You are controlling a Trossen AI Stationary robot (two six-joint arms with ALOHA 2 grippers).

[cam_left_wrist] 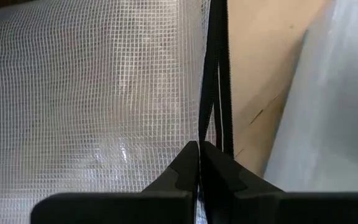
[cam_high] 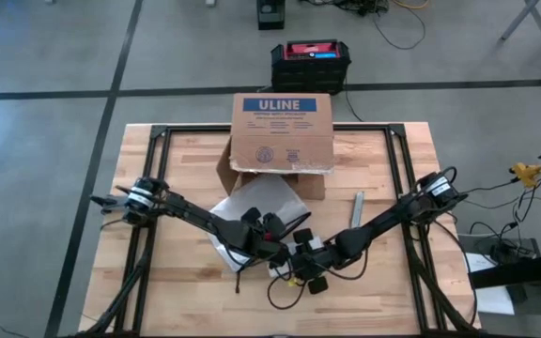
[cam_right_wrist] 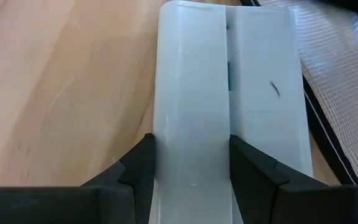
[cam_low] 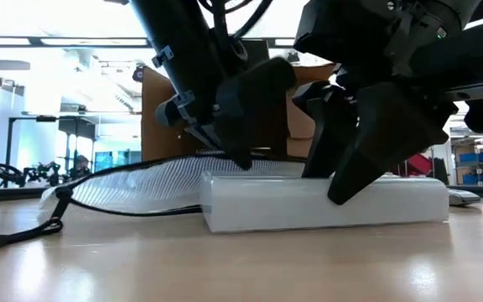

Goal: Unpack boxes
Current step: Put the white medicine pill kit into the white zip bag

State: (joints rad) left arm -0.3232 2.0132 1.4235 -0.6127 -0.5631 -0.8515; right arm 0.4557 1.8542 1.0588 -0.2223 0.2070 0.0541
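The box [cam_high: 283, 131] stands at the table's [cam_high: 383, 291] far edge, near the middle. In front of it lies a mesh bag [cam_high: 256, 202], flat on the table. Nearer the front edge, just right of the bag, lies a long plastic case [cam_low: 321, 201]. The left end effector [cam_left_wrist: 199, 163] sits at the bag's edge; the right end effector [cam_right_wrist: 190, 155] straddles the case. A case [cam_high: 310, 61] sits on the floor behind the table.

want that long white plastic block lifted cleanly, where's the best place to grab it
Across its narrow width, from above: the long white plastic block lies flat on the wooden table, long sides free. The right gripper already straddles it that way, fingers on both sides.
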